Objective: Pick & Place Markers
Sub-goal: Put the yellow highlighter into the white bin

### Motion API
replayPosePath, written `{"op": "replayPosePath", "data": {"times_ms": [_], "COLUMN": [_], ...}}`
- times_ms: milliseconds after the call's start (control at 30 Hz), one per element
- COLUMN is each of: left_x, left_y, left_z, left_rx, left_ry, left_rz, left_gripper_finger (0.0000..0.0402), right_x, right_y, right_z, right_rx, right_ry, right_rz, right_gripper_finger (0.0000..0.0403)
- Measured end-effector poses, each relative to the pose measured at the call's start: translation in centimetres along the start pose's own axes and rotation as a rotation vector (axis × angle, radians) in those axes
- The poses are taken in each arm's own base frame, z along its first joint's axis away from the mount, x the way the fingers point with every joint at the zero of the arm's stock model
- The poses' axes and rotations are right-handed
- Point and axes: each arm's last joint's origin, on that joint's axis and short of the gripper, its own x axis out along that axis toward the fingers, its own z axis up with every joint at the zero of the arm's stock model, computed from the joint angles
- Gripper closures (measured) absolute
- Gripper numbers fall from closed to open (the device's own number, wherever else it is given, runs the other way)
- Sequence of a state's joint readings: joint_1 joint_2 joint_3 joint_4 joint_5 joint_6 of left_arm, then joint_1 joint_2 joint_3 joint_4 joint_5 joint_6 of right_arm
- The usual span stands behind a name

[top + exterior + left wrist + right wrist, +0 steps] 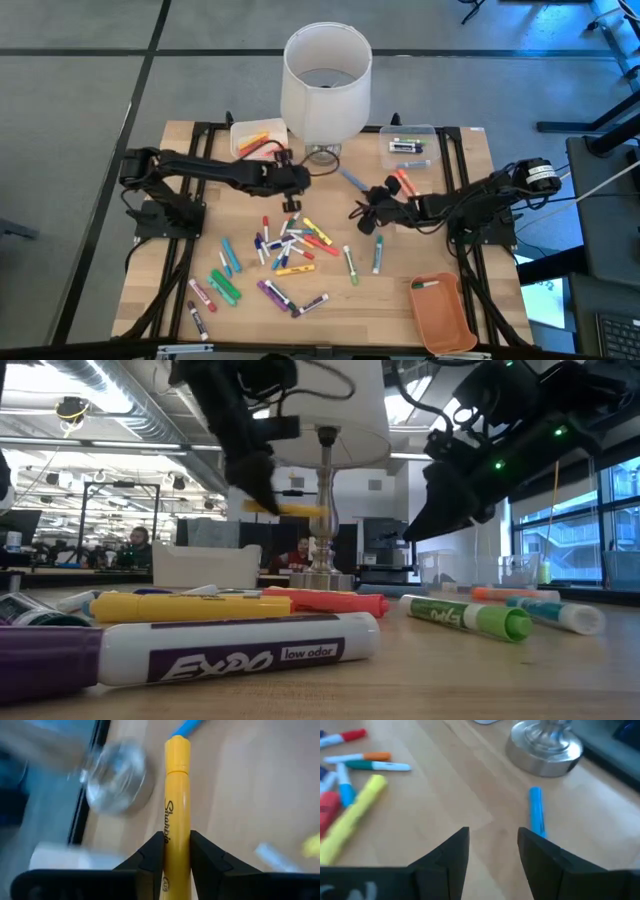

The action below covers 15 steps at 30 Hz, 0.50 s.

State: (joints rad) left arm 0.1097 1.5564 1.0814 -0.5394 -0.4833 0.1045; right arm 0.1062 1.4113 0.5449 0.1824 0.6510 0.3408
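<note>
Sorting barely begun; most markers (285,250) lie loose on the table.
Left gripper (176,851) clamps a yellow marker (177,805); right gripper (493,851) gapes, empty.

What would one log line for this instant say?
left gripper: shut on yellow Sharpie marker, lifted near lamp base | right gripper: open, empty, above table by blue marker

2 black jointed arms (215,172) with black cables, angular wedge-shaped jaws.
</note>
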Motion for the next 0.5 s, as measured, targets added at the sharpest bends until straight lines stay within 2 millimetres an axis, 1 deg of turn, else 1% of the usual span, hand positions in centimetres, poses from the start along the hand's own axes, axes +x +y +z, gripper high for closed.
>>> {"op": "replayPosePath", "data": {"times_ms": [233, 400, 500], "left_x": [0.2, 0.2, 0.6], "left_y": [3.5, 7.2, 9.3], "left_z": [-4.0, -6.5, -7.6], "left_rx": [-0.088, -0.202, -0.296], "left_ry": [0.098, 0.134, 0.119], "left_rz": [0.073, 0.133, 0.122], "left_gripper_finger": [0.0327, 0.033, 0.0328], "right_x": [1.1, 2.3, 3.0], "right_y": [-1.6, -3.6, -5.0], "right_z": [0.8, 2.1, 2.6], "right_rx": [-0.169, -0.273, -0.28], "right_ry": [-0.015, -0.061, -0.071], "right_rz": [-0.048, -0.127, -0.181], "right_gripper_finger": [0.0235, 0.0235, 0.0235]}}
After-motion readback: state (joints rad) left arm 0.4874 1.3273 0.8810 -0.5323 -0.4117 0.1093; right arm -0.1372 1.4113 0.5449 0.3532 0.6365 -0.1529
